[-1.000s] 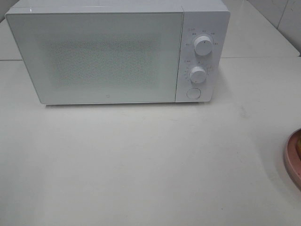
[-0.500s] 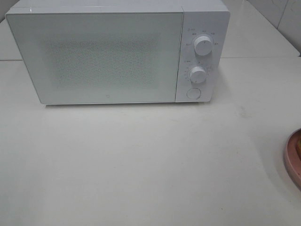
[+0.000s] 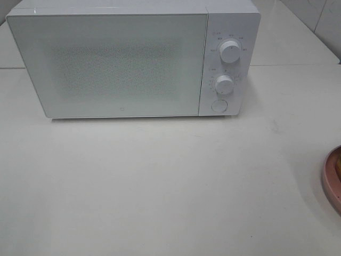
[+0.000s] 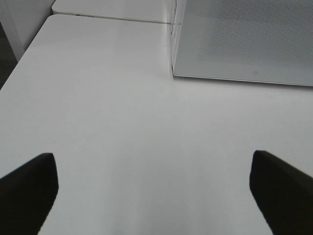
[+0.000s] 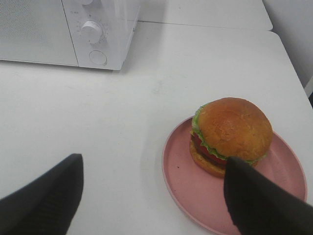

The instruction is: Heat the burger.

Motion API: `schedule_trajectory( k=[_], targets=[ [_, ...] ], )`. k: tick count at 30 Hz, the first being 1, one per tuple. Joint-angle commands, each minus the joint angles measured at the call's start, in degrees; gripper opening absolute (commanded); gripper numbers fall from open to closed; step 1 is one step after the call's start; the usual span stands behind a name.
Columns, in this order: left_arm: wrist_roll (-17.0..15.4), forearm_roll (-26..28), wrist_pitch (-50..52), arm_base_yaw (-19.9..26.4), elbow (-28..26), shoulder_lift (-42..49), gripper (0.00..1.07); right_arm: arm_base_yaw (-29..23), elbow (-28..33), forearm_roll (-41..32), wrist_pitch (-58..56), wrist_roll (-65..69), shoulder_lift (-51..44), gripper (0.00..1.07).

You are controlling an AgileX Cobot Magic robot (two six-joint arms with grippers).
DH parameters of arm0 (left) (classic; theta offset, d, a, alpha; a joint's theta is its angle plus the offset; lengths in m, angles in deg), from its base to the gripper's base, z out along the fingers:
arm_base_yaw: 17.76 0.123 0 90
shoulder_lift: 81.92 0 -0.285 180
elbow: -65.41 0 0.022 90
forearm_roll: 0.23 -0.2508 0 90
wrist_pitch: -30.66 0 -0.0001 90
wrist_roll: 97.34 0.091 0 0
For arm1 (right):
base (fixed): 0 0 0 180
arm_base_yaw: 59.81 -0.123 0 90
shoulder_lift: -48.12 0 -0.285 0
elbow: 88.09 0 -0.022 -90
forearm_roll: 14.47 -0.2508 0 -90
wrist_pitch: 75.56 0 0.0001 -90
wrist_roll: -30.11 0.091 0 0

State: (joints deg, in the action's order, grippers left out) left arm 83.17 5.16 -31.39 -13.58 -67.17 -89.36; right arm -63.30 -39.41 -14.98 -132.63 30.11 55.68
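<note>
The burger, with a golden-brown bun, green lettuce and red tomato, sits on a pink plate in the right wrist view. My right gripper is open above the table, short of the plate, and one dark finger overlaps the plate's near rim. Nothing is between its fingers. My left gripper hangs wide open over bare white table near the microwave's door corner. In the exterior high view the white microwave has its door shut, only the plate's edge shows at the right border, and neither gripper appears.
The microwave carries two round knobs and a round button on its right panel. The white table stretches in front of it. A tiled wall stands at the back right.
</note>
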Motion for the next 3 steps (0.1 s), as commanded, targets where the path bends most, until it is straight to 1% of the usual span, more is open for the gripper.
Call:
schedule_trajectory(
  k=[1, 3],
  targets=[
    [-0.5, 0.3, 0.6, -0.1, 0.1, 1.3, 1.0, 0.3, 0.1, -0.1, 0.1, -0.3, -1.4, 0.76],
    [-0.5, 0.3, 0.6, -0.1, 0.1, 1.3, 1.0, 0.3, 0.1, -0.1, 0.1, -0.3, -1.4, 0.76]
  ],
)
